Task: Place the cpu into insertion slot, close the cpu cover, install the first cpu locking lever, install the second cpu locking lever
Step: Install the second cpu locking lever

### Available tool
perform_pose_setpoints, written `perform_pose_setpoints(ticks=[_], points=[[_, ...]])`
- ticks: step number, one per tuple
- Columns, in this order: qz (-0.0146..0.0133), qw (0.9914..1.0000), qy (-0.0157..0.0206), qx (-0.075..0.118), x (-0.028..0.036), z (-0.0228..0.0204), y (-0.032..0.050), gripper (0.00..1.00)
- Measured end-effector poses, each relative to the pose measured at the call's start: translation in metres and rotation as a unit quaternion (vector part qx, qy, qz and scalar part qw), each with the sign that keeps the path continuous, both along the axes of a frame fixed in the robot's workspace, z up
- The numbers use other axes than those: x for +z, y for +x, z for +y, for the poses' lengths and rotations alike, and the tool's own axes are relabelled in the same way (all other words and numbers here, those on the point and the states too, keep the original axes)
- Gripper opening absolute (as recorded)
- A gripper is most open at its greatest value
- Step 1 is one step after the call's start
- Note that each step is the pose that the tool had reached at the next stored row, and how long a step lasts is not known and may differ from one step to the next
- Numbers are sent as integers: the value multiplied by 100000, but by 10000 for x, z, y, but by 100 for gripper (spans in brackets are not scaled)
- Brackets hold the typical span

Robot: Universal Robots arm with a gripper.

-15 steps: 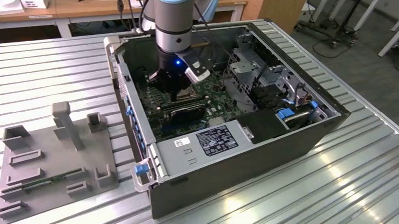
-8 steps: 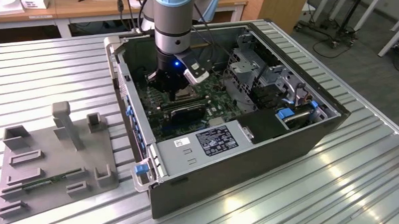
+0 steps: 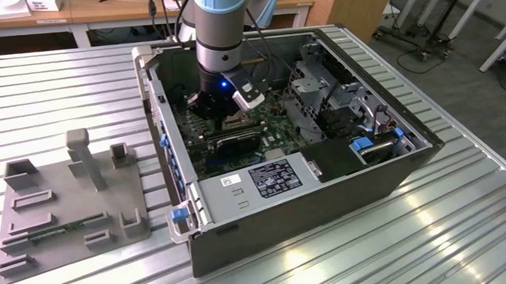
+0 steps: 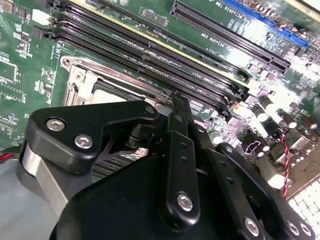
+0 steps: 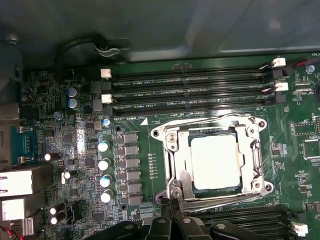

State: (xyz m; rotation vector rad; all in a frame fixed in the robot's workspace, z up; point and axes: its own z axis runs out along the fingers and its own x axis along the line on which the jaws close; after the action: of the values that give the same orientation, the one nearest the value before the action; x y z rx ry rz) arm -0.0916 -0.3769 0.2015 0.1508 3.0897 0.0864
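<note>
CPU (image 5: 216,161) sits seated in socket on the motherboard (image 5: 75,150), pale top showing through the window of the cpu cover (image 5: 172,150). Cover lies flat, closed over chip; silvery frame wraps all four sides. In the second wrist view, cover corner (image 4: 80,82) and a sliver of chip top (image 4: 107,96) show behind the black linkage. Gripper (image 5: 172,212) is at the socket edge, approx. 7 o'clock from the cpu in the first wrist view, fingertips drawn narrow together on a thin metal lever (image 5: 167,200) running along the socket frame at that corner; whether fingers actually clamp it or just touch cannot be told. Memory slots (image 5: 190,87) run in parallel rows at 12 o'clock of socket, more slots (image 5: 240,215) at 6 o'clock. Row of capacitors (image 5: 104,170) at 9 o'clock of socket. In the exterior view, arm (image 3: 219,33) reaches down into open PC case (image 3: 318,201), gripper (image 3: 224,112) low over the board. Case rests on slatted metal table (image 3: 61,91). Grey fixture tray (image 3: 74,205) lies at 9 o'clock of case, w/ a memory stick (image 3: 60,230) on it.
</note>
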Motion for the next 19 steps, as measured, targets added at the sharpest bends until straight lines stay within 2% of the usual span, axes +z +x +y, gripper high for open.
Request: perform_pose_setpoints(ticks=[19], points=[[9, 100000, -1, 1, -61, -7, -31, 10]])
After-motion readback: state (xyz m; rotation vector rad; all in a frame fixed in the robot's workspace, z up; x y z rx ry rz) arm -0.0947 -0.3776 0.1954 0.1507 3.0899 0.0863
